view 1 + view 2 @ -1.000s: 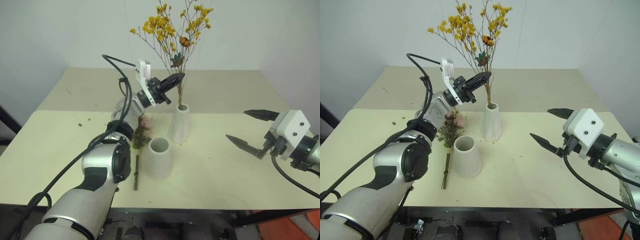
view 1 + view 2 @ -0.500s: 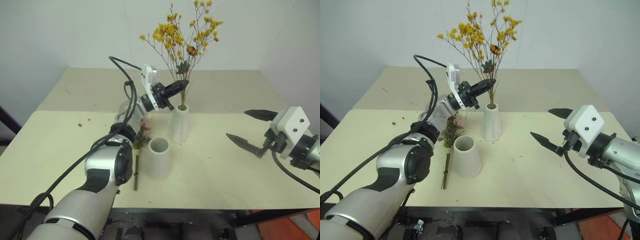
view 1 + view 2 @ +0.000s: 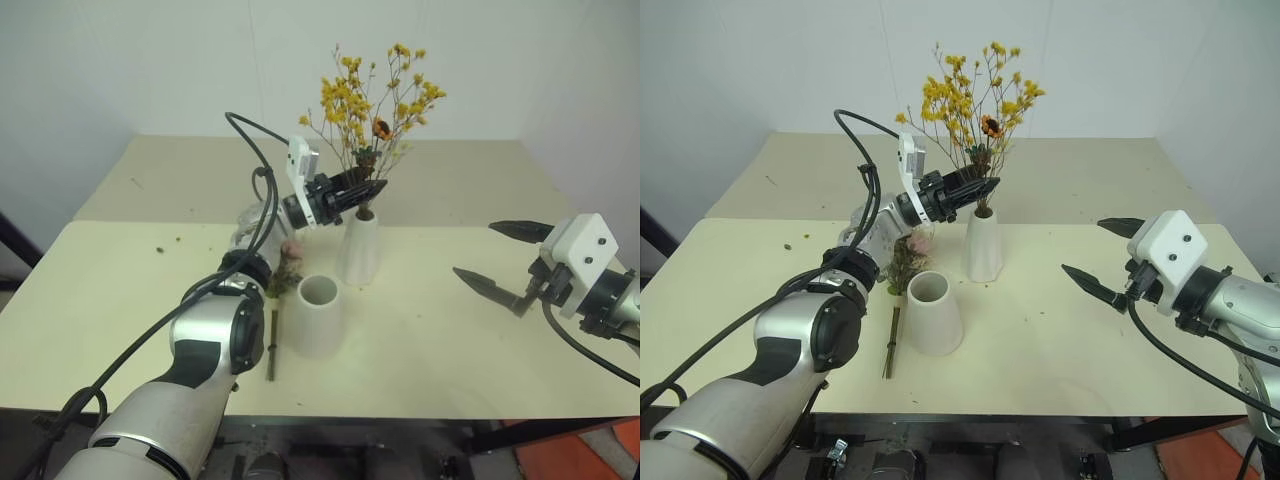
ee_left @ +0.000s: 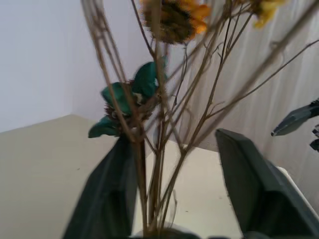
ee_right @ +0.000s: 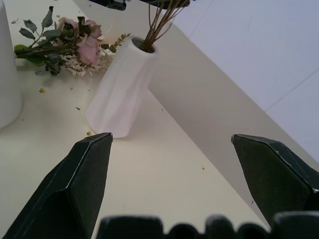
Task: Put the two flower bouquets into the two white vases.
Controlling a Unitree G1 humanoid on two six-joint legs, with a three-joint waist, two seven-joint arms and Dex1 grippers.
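Left wrist view: left end effector spread around yellow spray stems.

Two pale cream tables stand end to end, a thin seam running between them, pushed up against a plain white wall. Small dark crumbs dot the nearer tabletop, and an orange-red object sits below its right edge.

yellow spray in slim vase | left claw open (stems between) | rose bunch on table
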